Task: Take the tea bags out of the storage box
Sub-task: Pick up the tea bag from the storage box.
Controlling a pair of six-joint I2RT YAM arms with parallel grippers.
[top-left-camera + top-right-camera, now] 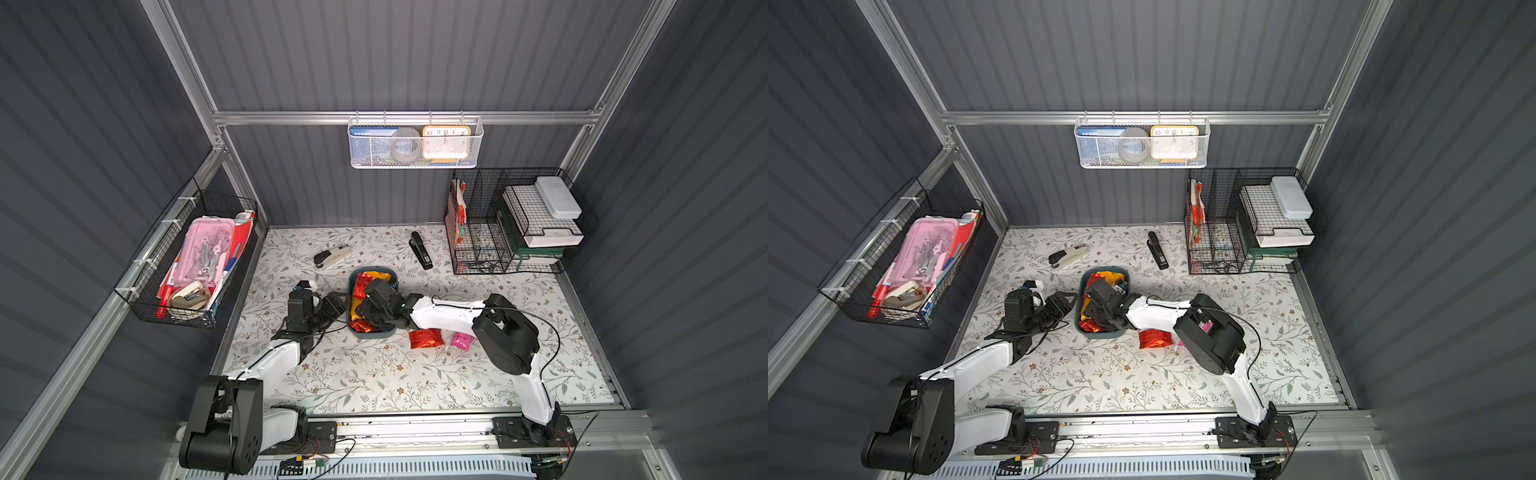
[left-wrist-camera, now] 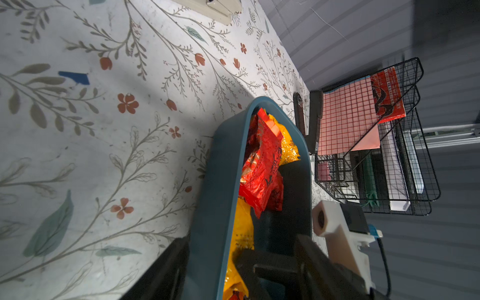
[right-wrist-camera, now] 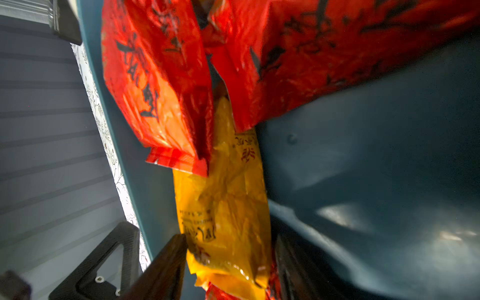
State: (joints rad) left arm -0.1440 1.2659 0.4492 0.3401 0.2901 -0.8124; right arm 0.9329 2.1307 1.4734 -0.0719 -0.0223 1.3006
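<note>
The teal storage box (image 1: 374,271) (image 1: 1104,270) sits mid-table with red (image 2: 262,166) and yellow tea bags inside. A red tea bag (image 1: 424,338) and a pink one (image 1: 461,340) lie on the table to its right. My right gripper (image 1: 360,309) (image 3: 231,244) reaches down into the box, its jaws against both edges of a yellow tea bag (image 3: 228,202) lying along the left wall. My left gripper (image 1: 345,305) (image 2: 240,237) is open and straddles that wall (image 2: 220,181), one finger outside and one inside.
A beige stapler (image 1: 332,254) and a black stapler (image 1: 420,250) lie behind the box. A black wire rack (image 1: 507,224) fills the back right corner. A wire basket (image 1: 187,266) hangs on the left wall and a white mesh basket (image 1: 415,143) on the back wall.
</note>
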